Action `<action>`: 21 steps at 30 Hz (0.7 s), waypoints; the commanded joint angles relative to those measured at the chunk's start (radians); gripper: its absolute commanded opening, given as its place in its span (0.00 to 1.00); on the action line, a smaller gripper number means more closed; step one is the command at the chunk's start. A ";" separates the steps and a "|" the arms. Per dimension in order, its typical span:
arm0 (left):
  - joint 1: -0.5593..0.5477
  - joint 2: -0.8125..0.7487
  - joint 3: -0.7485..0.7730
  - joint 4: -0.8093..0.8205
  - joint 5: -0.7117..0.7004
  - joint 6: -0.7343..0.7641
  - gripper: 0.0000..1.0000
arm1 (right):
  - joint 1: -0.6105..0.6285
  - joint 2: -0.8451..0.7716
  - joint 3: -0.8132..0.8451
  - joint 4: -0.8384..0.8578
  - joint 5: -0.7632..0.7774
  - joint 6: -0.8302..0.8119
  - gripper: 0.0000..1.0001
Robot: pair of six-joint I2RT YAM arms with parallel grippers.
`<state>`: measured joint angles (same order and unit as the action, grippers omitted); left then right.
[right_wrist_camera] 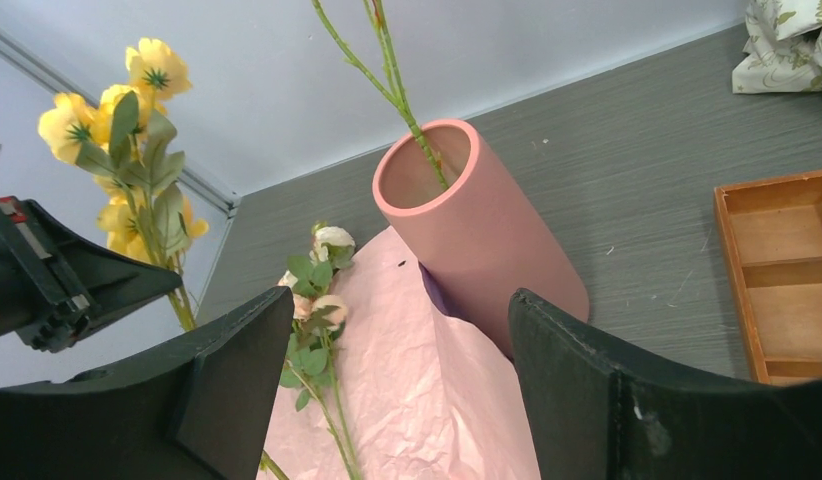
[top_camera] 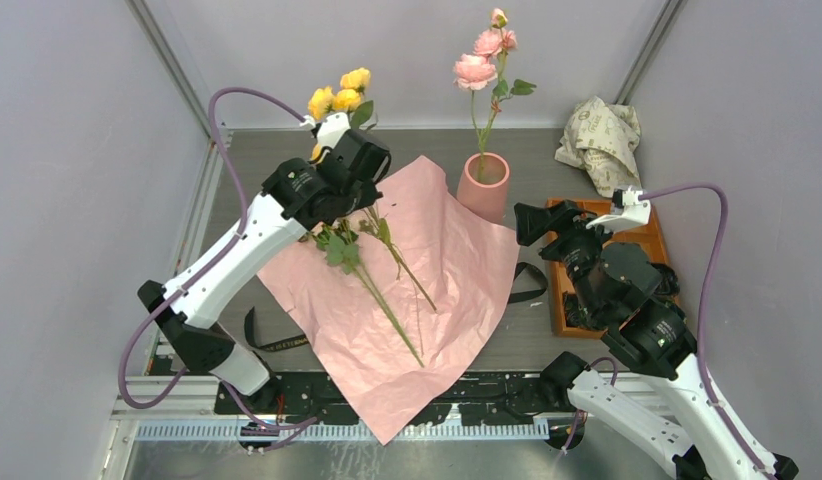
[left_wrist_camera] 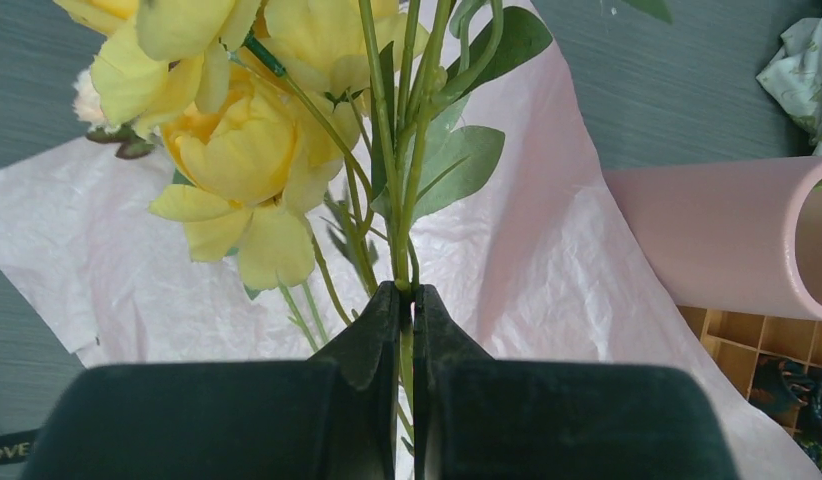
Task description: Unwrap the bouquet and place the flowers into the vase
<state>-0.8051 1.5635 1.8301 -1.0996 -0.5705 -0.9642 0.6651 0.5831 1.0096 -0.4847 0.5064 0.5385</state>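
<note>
Fig. — top view plus both wrist views. We read the left hand (left_wrist_camera: pixel 407 305) as pinched shut on the thin green stalks of the yellow flowers (top_camera: pixel 339 97). It holds them upright above the table, at approx. 11 o'clock of the pink paper (top_camera: pixel 437 290), which lies opened flat at centre. The right hand (right_wrist_camera: pixel 395 340) stands wide and holds nothing, facing the vase (top_camera: pixel 484 184) from the vase's 4 o'clock side. The vase stands at 1 o'clock of the paper, w/ the paper's edge up against its base and one pink flower (top_camera: pixel 477 68) in it. The loose stems (top_camera: pixel 382 275) lie on the paper, heads toward 11 o'clock and cut ends toward 5 o'clock. The black ribbon (top_camera: pixel 530 285) trails off the sheet at 3 o'clock. Handling, in our judgement: the flowers are very light, w/ stalks thin, springy and smooth, so a bunch can twist or slip in a two-finger pinch. The heads are soft and top-heavy and should not be squeezed. The best hold is on bare stalk below the leaves, approx. mid-length, as the left hand has it, leaving the cut ends free to drop into the vase mouth. The vase looks rigid but tall and prob. light, so a sideways push from a stem could tip it. The paper is thin and crinkly and may slide or lift w/ any stem picked off it.
</note>
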 commanded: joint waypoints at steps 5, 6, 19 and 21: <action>-0.003 -0.048 0.047 0.042 -0.046 0.127 0.00 | -0.003 0.012 0.029 0.020 -0.034 0.024 0.83; -0.003 -0.049 0.046 0.052 -0.045 0.135 0.00 | -0.003 0.014 0.030 0.016 -0.043 0.024 0.83; -0.003 -0.087 0.002 0.244 0.174 0.323 0.00 | -0.003 0.110 0.051 0.014 -0.323 0.012 0.79; -0.004 -0.109 -0.031 0.259 0.189 0.325 0.00 | -0.002 0.139 0.058 0.010 -0.385 0.009 0.79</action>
<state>-0.8051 1.5314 1.8317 -0.9493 -0.4561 -0.6979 0.6651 0.6930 1.0286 -0.5037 0.2531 0.5514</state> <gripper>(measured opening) 0.030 0.791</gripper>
